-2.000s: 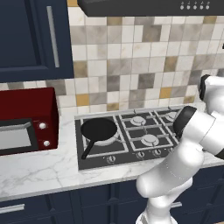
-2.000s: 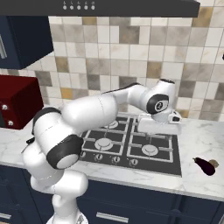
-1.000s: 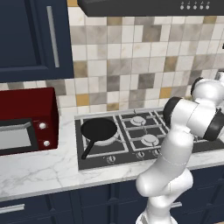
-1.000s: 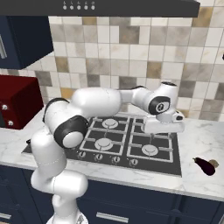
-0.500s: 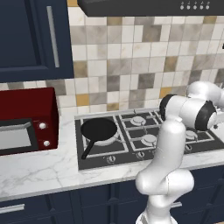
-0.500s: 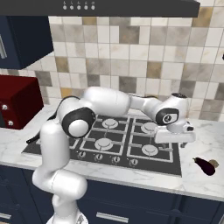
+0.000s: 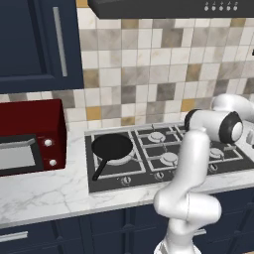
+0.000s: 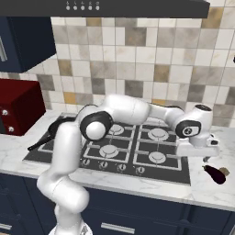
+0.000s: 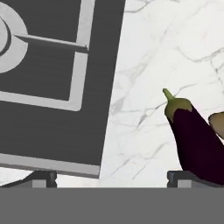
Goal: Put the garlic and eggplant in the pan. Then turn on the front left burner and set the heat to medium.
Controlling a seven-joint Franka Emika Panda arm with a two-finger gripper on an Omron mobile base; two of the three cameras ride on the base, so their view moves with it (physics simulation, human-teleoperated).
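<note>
Far left, round black frying pan (image 7: 112, 147) with long straight handle sits on front left burner (image 7: 115, 158) (pale ring under pale grey grate), empty inside from what shows. Stovetop between, black glass with knobs along near edge. Right end: small dark purple eggplant (image 8: 215, 174) with green stem lies on white marble counter (image 8: 202, 190), just right of the stove edge. In the hand view a tan rounded lump (image 9: 218, 124) touches the eggplant's right side, likely the garlic, too cropped to be sure.

Two-finger gripper (image 9: 113, 177) hangs over the counter near the eggplant, jaws fully spread, holding nothing; right fingertip (image 9: 183, 176) sits almost on the eggplant.

Risks, as judgement: gripper centre is off to the left of the eggplant, so closing here would pinch air or shove it; the smooth rounded skin could roll toward the counter's near edge or knock the tan lump away. Long carry back left to the pan, weak grip could drop it on the grates.

Surroundings: grey-veined marble top, navy cabinets below and above, beige-grey mosaic tile backsplash, dark red microwave (image 7: 30, 135) far left, dark hood overhead.
</note>
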